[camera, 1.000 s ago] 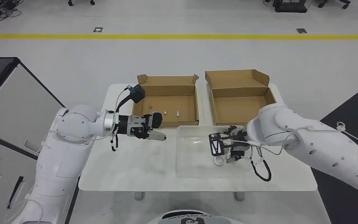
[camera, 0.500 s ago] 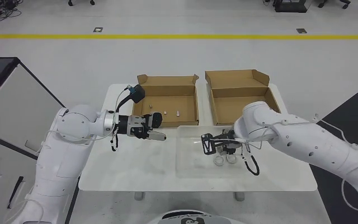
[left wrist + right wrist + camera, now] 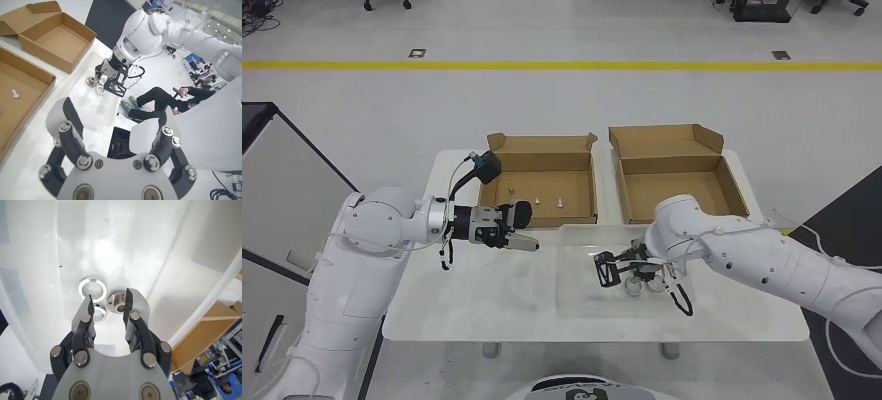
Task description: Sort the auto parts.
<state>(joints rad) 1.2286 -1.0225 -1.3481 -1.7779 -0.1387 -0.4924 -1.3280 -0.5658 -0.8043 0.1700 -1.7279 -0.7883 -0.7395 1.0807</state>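
Three bare metal parts are noted in the clear tray [image 3: 572, 300] on the table [image 3: 472, 300]. They are two plain polished rings [image 3: 102, 285] and a duller flanged hub [image 3: 113, 301] with a centre bore and small flange holes. The three lie close together on the tray floor.

The right gripper [image 3: 109, 294] is held over them with its jaws spread and nothing gripped. One finger is seen in front of the hub and the other in front of the nearer ring; contact cannot be told. A small teal label [image 3: 113, 86] is carried on the gripper's black bracket, its print too small to read.

The left gripper [image 3: 115, 108] is also spread and holds nothing. It is held over the table left of the tray, in front of the left box [image 3: 542, 161]. Small pale bolts [image 3: 559, 199] lie in that box. The right box [image 3: 672, 195] stands just beside it.
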